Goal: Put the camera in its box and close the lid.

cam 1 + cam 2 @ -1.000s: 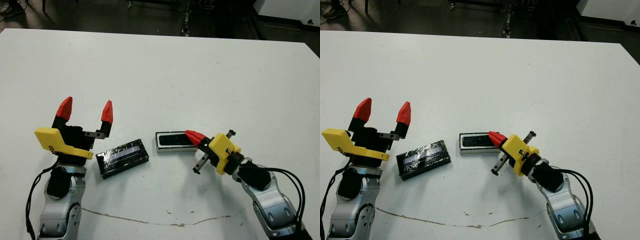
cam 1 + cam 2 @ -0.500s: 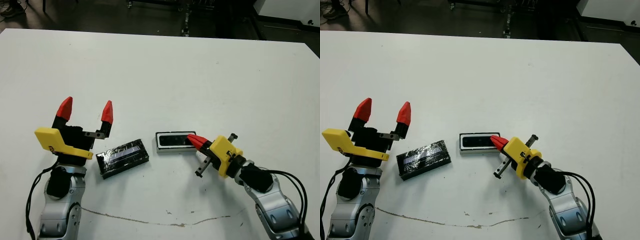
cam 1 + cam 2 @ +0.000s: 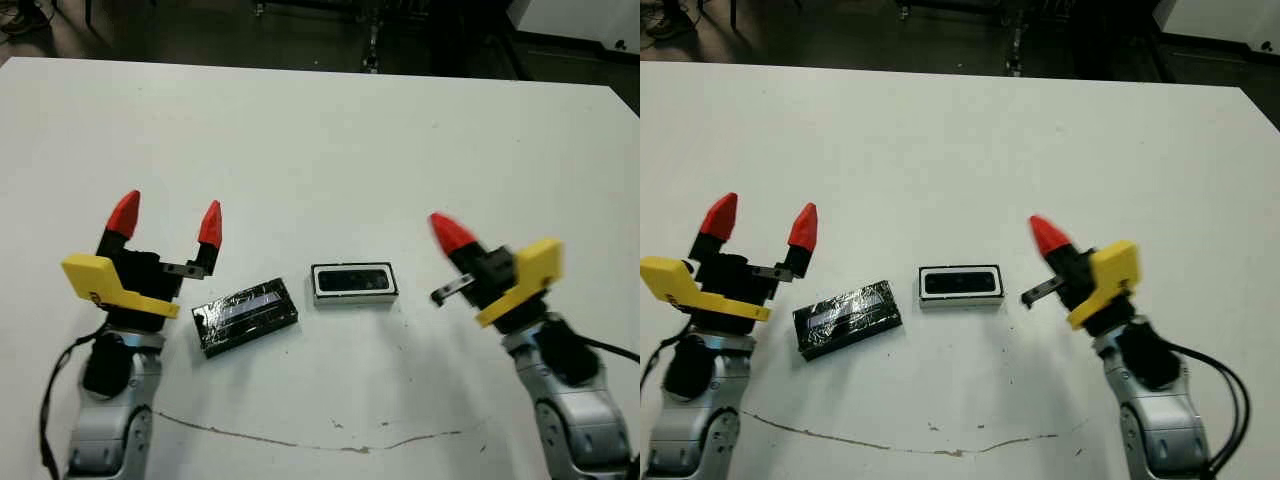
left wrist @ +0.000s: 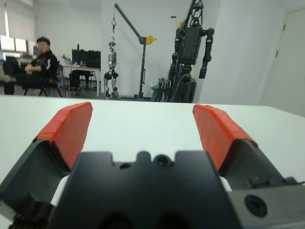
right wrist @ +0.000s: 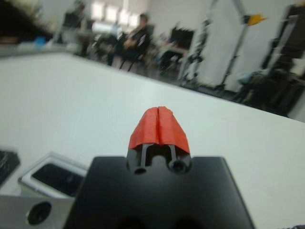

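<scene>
Camera (image 3: 354, 279) in box (image 3: 355, 299), mid-table (image 3: 320, 140); lid (image 3: 246, 315) just left, apart

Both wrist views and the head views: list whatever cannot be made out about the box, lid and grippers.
- Box, right wrist view: its near side is covered by the right gripper's black body.
- Lid, right wrist view: cut off by the picture's edge.
- Left wrist view: the left gripper looks across the table; box and lid are out of frame.
- Head views: how fully the camera sits in the box is too small to tell.

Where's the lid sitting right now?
In the head views the lid lies flat on the table, off the box, just to the box's left and right beside the open left gripper.
</scene>
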Controlling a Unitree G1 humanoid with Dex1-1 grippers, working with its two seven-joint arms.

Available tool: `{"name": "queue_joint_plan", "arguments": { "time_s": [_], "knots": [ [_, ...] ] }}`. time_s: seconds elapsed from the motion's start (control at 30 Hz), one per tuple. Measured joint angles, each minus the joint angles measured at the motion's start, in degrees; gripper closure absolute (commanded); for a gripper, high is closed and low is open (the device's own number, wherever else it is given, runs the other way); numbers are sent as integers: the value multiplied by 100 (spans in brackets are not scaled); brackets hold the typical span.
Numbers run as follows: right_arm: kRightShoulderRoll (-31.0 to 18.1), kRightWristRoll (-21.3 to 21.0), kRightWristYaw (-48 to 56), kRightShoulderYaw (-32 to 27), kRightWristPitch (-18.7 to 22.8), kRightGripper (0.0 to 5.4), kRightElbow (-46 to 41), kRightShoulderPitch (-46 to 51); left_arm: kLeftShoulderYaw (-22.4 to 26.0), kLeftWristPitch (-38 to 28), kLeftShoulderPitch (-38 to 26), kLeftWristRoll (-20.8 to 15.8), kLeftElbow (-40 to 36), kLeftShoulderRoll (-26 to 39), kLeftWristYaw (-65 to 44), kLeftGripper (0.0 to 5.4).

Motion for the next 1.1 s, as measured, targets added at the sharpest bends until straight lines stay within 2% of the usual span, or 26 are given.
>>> {"name": "queue_joint_plan", "arguments": {
  "time_s": [0.07, 0.13, 0.37, 0.5, 0.6, 0.67, 0.77, 0.87, 1.1],
  "knots": [
    [2, 106, -57, -114, 0, 539, -78, 51, 62, 160, 17, -10, -204, 208, -70, 0],
    [5, 169, -117, -173, 3, 539, -127, 119, 143, 746, 44, -245, -556, 509, -184, 0],
    [47, 188, -391, -215, 63, 539, -136, 209, 626, 2389, -300, -1331, -1114, 1969, -1123, 0],
    [87, 126, -574, -187, 139, 539, -165, 240, 732, 3427, -874, -2058, -1002, 3019, -1998, 0],
    [89, 104, -627, -166, 148, 539, -187, 258, 672, 4285, -1414, -2751, -481, 3541, -2775, 0],
    [88, 106, -639, -162, 171, 539, -192, 263, 565, 4772, -1748, -3084, -106, 3711, -3171, 0],
    [86, 104, -664, -162, 234, 539, -196, 271, 453, 5173, -1998, -3226, 155, 3785, -3367, 0],
    [86, 104, -696, -159, 289, 539, -201, 275, 242, 5337, -2141, -3218, 194, 3881, -3592, 0],
    [89, 110, -703, -143, 324, 539, -198, 265, -69, 5325, -2155, -2841, -289, 4011, -3723, 0]
  ]
}}
